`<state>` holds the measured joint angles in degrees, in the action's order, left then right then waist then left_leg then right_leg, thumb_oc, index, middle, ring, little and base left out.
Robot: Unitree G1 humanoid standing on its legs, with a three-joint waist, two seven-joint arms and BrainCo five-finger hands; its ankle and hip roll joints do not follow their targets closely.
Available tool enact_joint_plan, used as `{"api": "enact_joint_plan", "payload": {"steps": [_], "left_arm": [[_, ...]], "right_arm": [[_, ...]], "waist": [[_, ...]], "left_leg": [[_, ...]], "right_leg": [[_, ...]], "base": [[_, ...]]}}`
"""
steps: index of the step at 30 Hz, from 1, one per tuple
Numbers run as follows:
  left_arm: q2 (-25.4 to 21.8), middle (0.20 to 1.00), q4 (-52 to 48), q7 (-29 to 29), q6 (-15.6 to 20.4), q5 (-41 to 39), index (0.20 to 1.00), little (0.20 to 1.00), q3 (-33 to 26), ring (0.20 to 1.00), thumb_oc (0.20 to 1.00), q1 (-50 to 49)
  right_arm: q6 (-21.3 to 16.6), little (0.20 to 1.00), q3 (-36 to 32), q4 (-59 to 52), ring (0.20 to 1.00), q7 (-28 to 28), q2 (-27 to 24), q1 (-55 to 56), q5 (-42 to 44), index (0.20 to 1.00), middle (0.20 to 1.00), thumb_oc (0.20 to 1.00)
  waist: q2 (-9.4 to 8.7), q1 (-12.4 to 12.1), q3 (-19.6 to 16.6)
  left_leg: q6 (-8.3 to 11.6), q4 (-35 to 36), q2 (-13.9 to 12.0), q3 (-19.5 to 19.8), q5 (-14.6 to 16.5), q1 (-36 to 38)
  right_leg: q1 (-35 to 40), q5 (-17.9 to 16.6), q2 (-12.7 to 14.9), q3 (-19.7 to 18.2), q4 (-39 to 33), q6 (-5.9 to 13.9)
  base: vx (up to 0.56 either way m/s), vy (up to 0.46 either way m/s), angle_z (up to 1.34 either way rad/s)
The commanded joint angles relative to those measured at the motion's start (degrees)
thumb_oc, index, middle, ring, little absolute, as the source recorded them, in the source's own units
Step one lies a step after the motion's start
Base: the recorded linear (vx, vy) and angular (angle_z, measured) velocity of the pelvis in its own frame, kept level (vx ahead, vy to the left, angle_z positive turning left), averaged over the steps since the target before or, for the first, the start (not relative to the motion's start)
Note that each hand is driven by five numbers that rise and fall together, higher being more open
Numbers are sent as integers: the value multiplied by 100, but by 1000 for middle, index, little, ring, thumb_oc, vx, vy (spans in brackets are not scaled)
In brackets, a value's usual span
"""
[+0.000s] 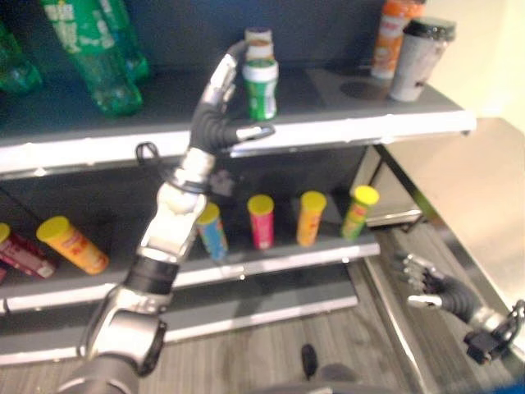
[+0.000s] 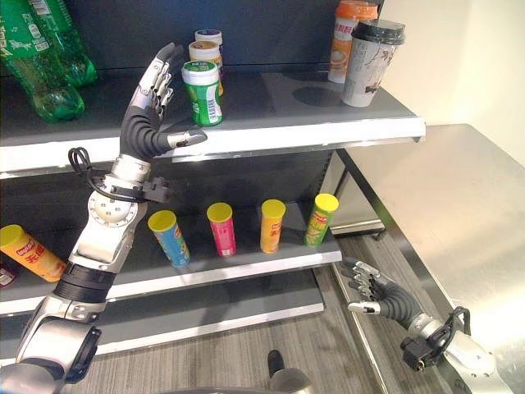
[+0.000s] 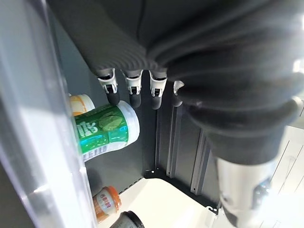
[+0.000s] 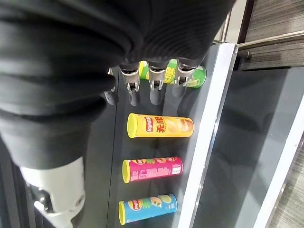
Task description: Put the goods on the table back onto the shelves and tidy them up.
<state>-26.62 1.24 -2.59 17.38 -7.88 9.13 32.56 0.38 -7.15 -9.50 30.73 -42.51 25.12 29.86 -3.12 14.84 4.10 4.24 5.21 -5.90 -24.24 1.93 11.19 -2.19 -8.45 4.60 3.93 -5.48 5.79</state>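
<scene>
The green jar (image 2: 202,92) stands upright on the top shelf (image 2: 271,123), in front of two more jars. The left robot hand (image 2: 150,107) is open just beside it, fingers straight, not gripping. The right robot hand (image 2: 373,291) hangs low beside the surface (image 2: 467,205), fingers relaxed, empty.

I see three jars (image 2: 202,92) in a row front to back on the top shelf (image 2: 271,131), bottles (image 2: 41,57) left, cups (image 2: 371,61) right; several tubes (image 2: 246,227) stand on the shelf below.
</scene>
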Motion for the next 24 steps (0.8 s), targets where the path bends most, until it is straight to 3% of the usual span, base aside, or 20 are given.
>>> {"api": "enact_joint_plan", "payload": {"steps": [1, 24], "left_arm": [[-112, 1000, 577, -125, 133, -91, 1000, 1000, 70, 1000, 1000, 871], [-130, 1000, 582, -143, 183, -225, 1000, 1000, 38, 1000, 1000, 784]], "right_arm": [[-323, 1000, -132, -167, 1000, -49, 53, -58, 52, 1000, 1000, 1000], [-345, 1000, -41, -96, 1000, -88, 56, -190, 66, 1000, 1000, 1000]], "waist": [[-244, -29, -175], [-149, -51, -197]], "left_leg": [[356, -21, -123, -184, -213, -130], [359, -21, -120, -118, -228, -115]], "right_leg": [[717, 658, 360, 512, 102, 433], [801, 684, 364, 583, 108, 415]], "base": [[0, 0, 0], [0, 0, 0]]}}
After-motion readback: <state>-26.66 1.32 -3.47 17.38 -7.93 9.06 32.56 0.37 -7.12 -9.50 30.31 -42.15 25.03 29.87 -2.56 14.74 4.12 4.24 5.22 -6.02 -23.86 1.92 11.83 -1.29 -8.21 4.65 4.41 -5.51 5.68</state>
